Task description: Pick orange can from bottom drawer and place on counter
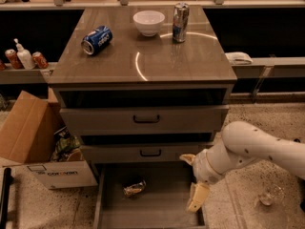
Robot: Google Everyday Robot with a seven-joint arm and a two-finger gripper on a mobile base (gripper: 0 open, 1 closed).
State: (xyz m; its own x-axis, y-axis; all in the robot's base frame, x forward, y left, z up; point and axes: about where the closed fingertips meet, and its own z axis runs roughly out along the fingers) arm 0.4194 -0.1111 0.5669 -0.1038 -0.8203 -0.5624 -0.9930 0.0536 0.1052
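Item: orange can, on its side on the floor of the bottom drawer, left of centre, low in the frame.

Item: gripper, at the drawer's right edge, lower right of centre, on a white arm entering from the right. Jaws stood spread apart and held nothing. It was right of the can and apart from it.

Item: counter, upper centre of the frame. It carried a blue can lying at upper left, a white bowl and an upright silver-and-blue can.

Item: cardboard box, at the left beside the cabinet.
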